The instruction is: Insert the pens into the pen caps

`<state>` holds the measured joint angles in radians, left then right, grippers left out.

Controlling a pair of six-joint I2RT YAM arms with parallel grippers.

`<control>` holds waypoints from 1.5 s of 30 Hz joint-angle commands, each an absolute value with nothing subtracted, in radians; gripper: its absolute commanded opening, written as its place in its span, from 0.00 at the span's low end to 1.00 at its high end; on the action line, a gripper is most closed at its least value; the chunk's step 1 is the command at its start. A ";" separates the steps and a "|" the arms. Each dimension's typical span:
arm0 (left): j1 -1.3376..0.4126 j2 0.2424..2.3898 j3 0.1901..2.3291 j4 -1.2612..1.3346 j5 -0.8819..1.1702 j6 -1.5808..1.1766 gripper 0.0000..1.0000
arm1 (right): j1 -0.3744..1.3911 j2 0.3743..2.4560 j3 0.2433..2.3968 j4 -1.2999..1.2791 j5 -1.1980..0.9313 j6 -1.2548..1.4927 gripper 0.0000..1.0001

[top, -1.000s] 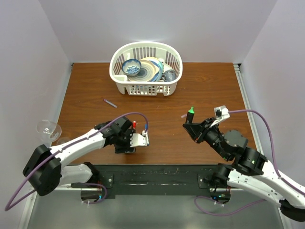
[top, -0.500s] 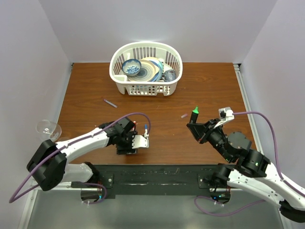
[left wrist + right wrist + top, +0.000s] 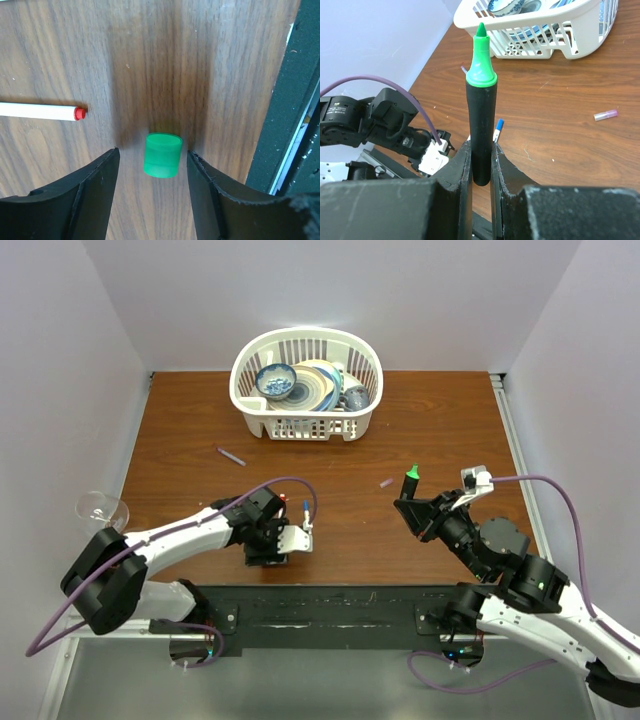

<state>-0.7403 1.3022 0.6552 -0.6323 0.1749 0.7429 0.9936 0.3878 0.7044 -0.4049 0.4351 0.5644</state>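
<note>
Up front, left pincer (image 3: 152,151) (spread) straddles green cap (image 3: 162,161); right pincer (image 3: 480,152) pinches marker (image 3: 481,112).

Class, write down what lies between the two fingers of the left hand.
The stubby green cap stands on the table between the open fingers of the left hand, not yet gripped. The left wrist view shows this.

Checking all three views now, and there is nothing to read except small white lettering on the left arm's black housing. No lettering, brand, number or sign can be made out on the black marker (image 3: 481,135), the green cap (image 3: 162,154), the white pen (image 3: 35,110) or the white basket (image 3: 310,427).
</note>
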 commanded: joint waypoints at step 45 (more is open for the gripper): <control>-0.741 1.229 0.955 -0.528 0.034 0.224 0.00 | 0.994 0.445 0.779 -0.414 0.411 0.468 0.00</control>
<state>-0.7403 1.3048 0.8429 -0.6167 0.1173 0.4545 0.9936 0.3996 0.7258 -0.4553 0.4473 0.5354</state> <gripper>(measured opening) 0.342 0.144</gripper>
